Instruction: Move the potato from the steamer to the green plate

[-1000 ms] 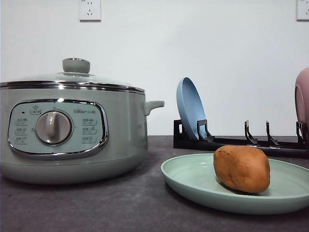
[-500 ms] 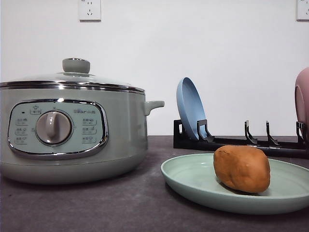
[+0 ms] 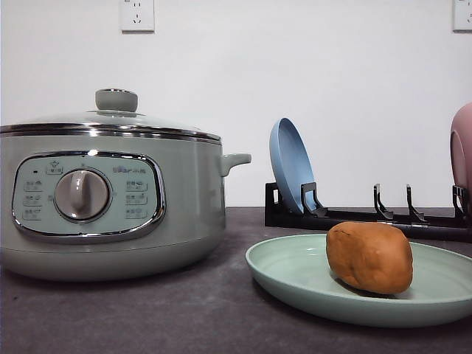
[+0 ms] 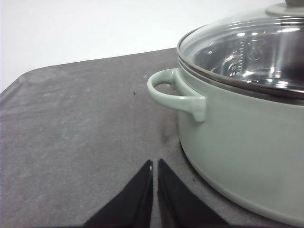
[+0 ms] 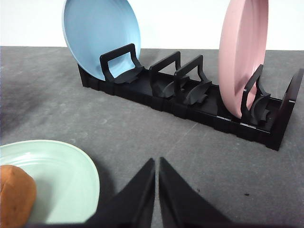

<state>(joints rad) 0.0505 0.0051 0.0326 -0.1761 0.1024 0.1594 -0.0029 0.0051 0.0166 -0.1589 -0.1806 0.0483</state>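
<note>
From the front, one steamer [image 3: 110,195] stands to the left of the green plate [image 3: 295,276], its glass lid [image 3: 110,118] on and one round dial [image 3: 82,195] in the front panel. One side handle [image 3: 236,160] points toward the plate. My left gripper [image 4: 155,166] hovers low over the dark table [image 4: 71,142] just beside the steamer's other handle [image 4: 173,95], with my fingers pressed together and nothing between them.

One potato [image 3: 369,257] lies on the green plate, resting on the plate's inner surface right of its centre. There is one green plate, flat on the table, near the steamer but not touching it.

Behind the plate runs one black rack [image 3: 369,215]. Two dishes stand on edge in it: one blue plate [image 3: 291,166] at the end nearer the steamer, one pink dish [image 3: 462,151] at the far end, with bare slots between them.

My right gripper [image 5: 156,164] hangs over the table just beside the plate's rim, short of the rack, fingers closed together and holding nothing.
</note>
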